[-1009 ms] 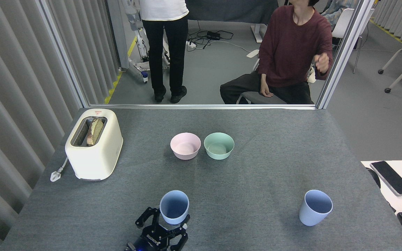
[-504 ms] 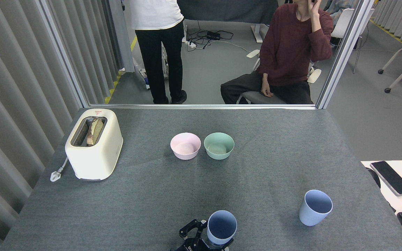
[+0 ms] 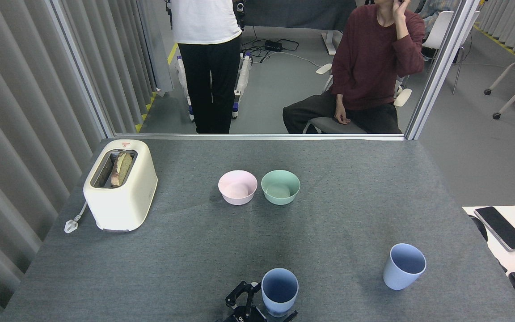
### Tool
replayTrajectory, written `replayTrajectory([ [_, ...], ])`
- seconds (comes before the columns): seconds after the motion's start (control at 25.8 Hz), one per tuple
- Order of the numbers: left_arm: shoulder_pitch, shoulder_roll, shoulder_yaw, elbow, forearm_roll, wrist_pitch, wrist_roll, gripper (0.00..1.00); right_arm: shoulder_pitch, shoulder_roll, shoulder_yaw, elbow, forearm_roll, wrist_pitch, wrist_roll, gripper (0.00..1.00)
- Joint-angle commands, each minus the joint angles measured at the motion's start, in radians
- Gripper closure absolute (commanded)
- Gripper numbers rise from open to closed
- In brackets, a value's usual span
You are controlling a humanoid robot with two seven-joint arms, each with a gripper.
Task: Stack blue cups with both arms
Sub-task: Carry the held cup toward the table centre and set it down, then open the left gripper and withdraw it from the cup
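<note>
Grey table (image 3: 356, 188) front edge: left gripper (image 3: 262, 311) open at one blue cup (image 3: 279, 290).

Front strip of grey table (image 3: 351, 214) between near blue cup (image 3: 279, 291) and right blue cup (image 3: 403, 266): bare cloth, open passage. Left gripper (image 3: 257, 308) crowds near cup at bottom edge. Pink bowl (image 3: 237, 187) and mint-green bowl (image 3: 280, 187) just beside each other mid-table, well behind cups. Toaster (image 3: 120, 184) with plug (image 3: 70, 225) blocks far left. Right edge: side desk with phone (image 3: 501, 228)
</note>
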Motion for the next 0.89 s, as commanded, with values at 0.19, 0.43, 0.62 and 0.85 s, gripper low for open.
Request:
replayTrajectory([
  [0.19,0.037,0.064,0.017,-0.019,0.011,0.0,0.046,0.0,-0.003,0.002,0.0,0.0,0.0,0.0,0.001,0.0],
  [0.43,0.111,0.148,0.074,-0.121,0.014,-0.003,0.051,0.0,-0.026,0.005,0.002,0.0,0.005,0.0,0.003,0.0],
  [0.62,0.161,0.23,0.186,-0.164,0.074,-0.003,0.049,0.0,-0.029,0.006,0.002,0.0,0.006,0.0,0.003,0.0],
  [0.85,0.192,0.334,0.465,-0.126,0.39,0.015,-0.028,0.01,-0.031,0.008,0.002,0.0,0.005,-0.003,0.008,0.0],
])
